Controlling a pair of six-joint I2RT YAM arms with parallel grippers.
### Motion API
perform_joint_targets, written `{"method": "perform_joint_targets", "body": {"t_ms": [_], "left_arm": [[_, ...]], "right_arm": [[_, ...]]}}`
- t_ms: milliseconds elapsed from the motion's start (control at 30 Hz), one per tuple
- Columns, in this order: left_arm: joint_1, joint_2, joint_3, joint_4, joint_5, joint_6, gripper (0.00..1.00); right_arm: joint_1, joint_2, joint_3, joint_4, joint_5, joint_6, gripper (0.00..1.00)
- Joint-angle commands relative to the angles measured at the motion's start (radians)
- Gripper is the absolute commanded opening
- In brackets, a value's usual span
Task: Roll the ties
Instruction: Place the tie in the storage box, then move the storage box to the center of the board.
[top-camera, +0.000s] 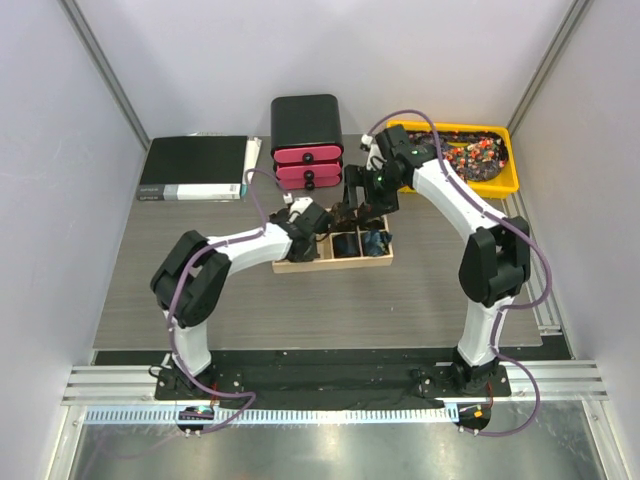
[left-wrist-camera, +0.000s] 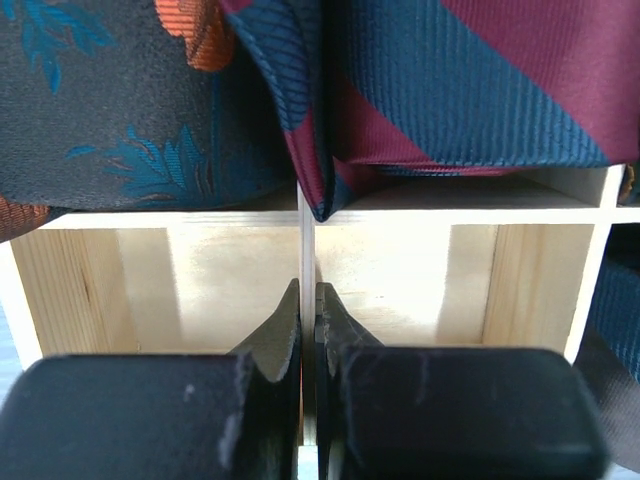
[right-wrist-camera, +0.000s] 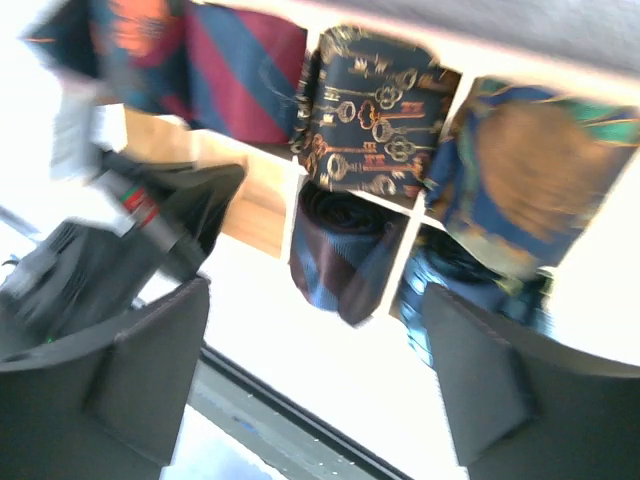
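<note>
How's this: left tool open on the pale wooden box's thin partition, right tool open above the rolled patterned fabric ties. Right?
No. Left wrist view shows the left tool shut, clamped on the thin partition of the pale wooden box. The right tool is open above the rolled patterned fabric ties.

Wooden tray (top-camera: 335, 265): one
Rolled ties (right-wrist-camera: 375, 130): six, in the tray
Yellow bin (top-camera: 505, 187): one
Drawer unit (top-camera: 307, 125): one
Black folder (top-camera: 195, 167): one
Robot arms (top-camera: 245, 243): two

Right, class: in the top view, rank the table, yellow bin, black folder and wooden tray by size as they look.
1. table
2. yellow bin
3. black folder and wooden tray: these look alike, and the tray is partly covered, so they are not ranked.
</note>
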Motion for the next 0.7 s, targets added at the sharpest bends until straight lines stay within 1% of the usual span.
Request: {"method": "perform_joint_targets", "body": {"t_ms": [0, 100, 133, 167, 200, 233, 267, 367, 400, 433, 467, 500, 533, 600, 633, 667], "left_arm": [[0.092, -0.080, -0.097, -0.118, 0.008, 0.147, 0.00], [0.185, -0.150, -0.136, -0.155, 0.046, 0.240, 0.00], [0.243, -0.181, -0.142, -0.164, 0.064, 0.274, 0.00], [0.271, -0.196, -0.147, -0.176, 0.083, 0.349, 0.00], [0.300, -0.210, -0.151, -0.190, 0.092, 0.383, 0.00], [0.360, -0.241, -0.160, -0.196, 0.106, 0.426, 0.00], [0.388, -0.250, -0.165, -0.199, 0.123, 0.511, 0.00], [0.498, -0.304, -0.185, -0.202, 0.138, 0.642, 0.00], [0.535, -0.315, -0.188, -0.199, 0.194, 0.727, 0.00], [0.611, -0.321, -0.191, -0.196, 0.224, 0.766, 0.00], [0.650, -0.328, -0.190, -0.193, 0.248, 0.815, 0.00], [0.692, -0.325, -0.188, -0.190, 0.306, 0.885, 0.00], [0.782, -0.321, -0.177, -0.185, 0.337, 0.924, 0.00], [0.851, -0.275, -0.156, -0.176, 0.380, 1.008, 0.00], [0.915, -0.252, -0.118, -0.182, 0.391, 1.026, 0.00], [0.949, -0.231, -0.098, -0.190, 0.391, 1.032, 0.00]], "right_arm": [[0.000, -0.133, 0.086, 0.020, -0.085, -0.051, 0.97], [-0.003, -0.156, 0.111, 0.020, -0.073, -0.067, 1.00], [-0.006, -0.159, 0.115, 0.020, -0.064, -0.082, 1.00], [-0.009, -0.163, 0.122, 0.020, -0.053, -0.087, 1.00], [-0.021, -0.166, 0.122, 0.020, -0.050, -0.091, 1.00], [-0.029, -0.169, 0.122, 0.022, -0.047, -0.096, 1.00], [-0.038, -0.170, 0.123, 0.023, -0.047, -0.096, 1.00], [-0.075, -0.171, 0.122, 0.030, -0.053, -0.093, 1.00], [-0.093, -0.171, 0.123, 0.033, -0.063, -0.093, 1.00], [-0.100, -0.173, 0.129, 0.034, -0.070, -0.091, 1.00], [-0.106, -0.171, 0.135, 0.037, -0.070, -0.093, 1.00], [-0.109, -0.170, 0.143, 0.037, -0.070, -0.096, 1.00], [-0.117, -0.168, 0.152, 0.036, -0.073, -0.097, 1.00], [-0.121, -0.168, 0.154, 0.036, -0.076, -0.099, 1.00], [-0.124, -0.170, 0.152, 0.034, -0.076, -0.100, 1.00], [-0.127, -0.171, 0.151, 0.031, -0.074, -0.103, 1.00]]}}
